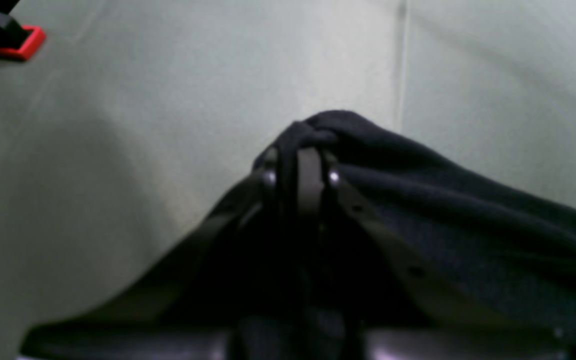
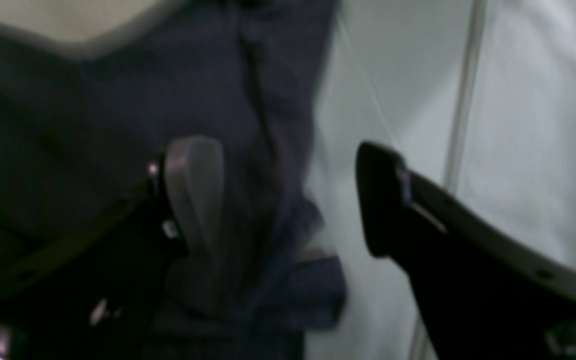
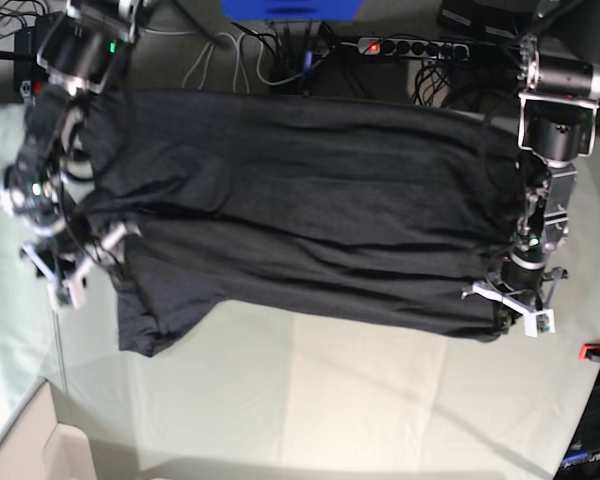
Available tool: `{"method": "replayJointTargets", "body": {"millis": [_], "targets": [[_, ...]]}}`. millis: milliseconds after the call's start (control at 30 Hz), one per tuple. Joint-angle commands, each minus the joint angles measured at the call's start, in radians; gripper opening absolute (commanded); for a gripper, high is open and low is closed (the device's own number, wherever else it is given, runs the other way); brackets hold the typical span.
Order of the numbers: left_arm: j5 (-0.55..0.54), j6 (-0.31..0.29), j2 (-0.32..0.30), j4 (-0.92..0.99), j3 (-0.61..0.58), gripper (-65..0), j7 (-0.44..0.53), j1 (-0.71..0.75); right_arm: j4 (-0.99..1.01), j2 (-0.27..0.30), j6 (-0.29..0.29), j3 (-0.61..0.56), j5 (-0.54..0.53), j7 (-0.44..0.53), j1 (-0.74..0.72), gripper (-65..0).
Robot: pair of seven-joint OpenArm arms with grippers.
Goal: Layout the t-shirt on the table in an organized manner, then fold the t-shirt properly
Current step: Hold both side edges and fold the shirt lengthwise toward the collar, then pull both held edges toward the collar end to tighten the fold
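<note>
Red clamp beyond pinched t-shirt

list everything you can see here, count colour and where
t-shirt: one, charcoal black, spread across the table between the two arms
table: one, pale grey-green cloth cover, under everything
red clamp: one, red, table edge on the base view's right
power strip: one, black with a red switch, on the floor beyond the table
cables: several, white and black, on the floor beyond the table
blue box: one, blue, top edge of the base view
left claw: one, black, shut on the t-shirt
right claw: one, black, open beside the t-shirt's edge
</note>
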State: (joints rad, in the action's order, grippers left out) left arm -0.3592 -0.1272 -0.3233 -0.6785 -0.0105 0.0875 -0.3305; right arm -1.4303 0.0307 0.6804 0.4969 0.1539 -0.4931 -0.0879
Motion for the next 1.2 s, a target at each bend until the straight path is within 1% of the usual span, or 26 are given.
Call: {"method": "replayJointTargets", "body": {"millis": [0, 100, 167, 300, 367, 467, 533, 600, 667, 833, 867, 1000, 1167], "targets": [[-0.004, 0.002, -0.015, -0.014, 0.004, -64.8, 0.030, -0.026, 0.020, 0.007, 0.018, 0.001, -0.007, 0.017, -0.034, -22.3], [-0.004, 0.002, -0.015, -0.013, 0.004, -64.8, 0.027, -0.026, 0.142, 0.015, 0.018, 0.003, -0.006, 0.017, -0.102, -22.3], [-0.004, 0.002, -0.015, -0.013, 0.004, -64.8, 0.027, -0.028, 0.225, 0.036, 0.018, 0.001, -0.006, 0.017, -0.140, -22.3], [-0.002, 0.002, -0.015, -0.011, 0.004, -64.8, 0.027, -0.031, 0.336, 0.054, 0.018, 0.001, -0.006, 0.023, -0.184, -22.4], [-0.002, 0.002, -0.015, -0.010, 0.004, -64.8, 0.027, -0.032, 0.368, 0.068, 0.018, 0.003, -0.006, 0.023, -0.197, -22.5], [-0.001, 0.002, -0.015, -0.010, 0.004, -64.8, 0.027, -0.034, 0.380, 0.070, 0.018, 0.001, -0.006, 0.024, -0.197, -22.6], [-0.001, 0.002, -0.015, -0.010, 0.004, -64.8, 0.027, -0.035, 0.385, 0.082, 0.018, 0.001, -0.006, 0.024, -0.197, -24.1], [0.001, 0.002, -0.015, -0.010, 0.004, -64.8, 0.027, -0.038, 0.385, 0.082, 0.018, 0.001, -0.006, 0.024, -0.197, -29.3], [0.001, 0.002, -0.015, -0.008, 0.004, -64.8, 0.027, -0.048, 0.385, 0.084, 0.018, 0.001, -0.006, 0.024, -0.197, -37.2], [-0.002, 0.002, -0.015, -0.011, 0.004, -64.8, 0.027, -0.049, 0.385, 0.087, 0.018, 0.001, -0.006, 0.020, -0.217, -64.0], [-0.002, 0.002, -0.015, -0.014, 0.004, -64.8, 0.027, -0.051, 0.385, 0.087, 0.018, 0.001, -0.006, 0.020, -0.223, -65.0], [-0.002, 0.002, -0.015, -0.013, 0.004, -64.8, 0.027, -0.069, 0.383, 0.088, 0.018, -0.001, -0.006, 0.018, -0.258, -65.0], [-0.004, 0.002, -0.041, -0.025, 0.005, -64.8, 0.027, -0.084, 0.380, 0.088, 0.018, -0.001, -0.006, 0.018, -0.315, -65.0]]}}
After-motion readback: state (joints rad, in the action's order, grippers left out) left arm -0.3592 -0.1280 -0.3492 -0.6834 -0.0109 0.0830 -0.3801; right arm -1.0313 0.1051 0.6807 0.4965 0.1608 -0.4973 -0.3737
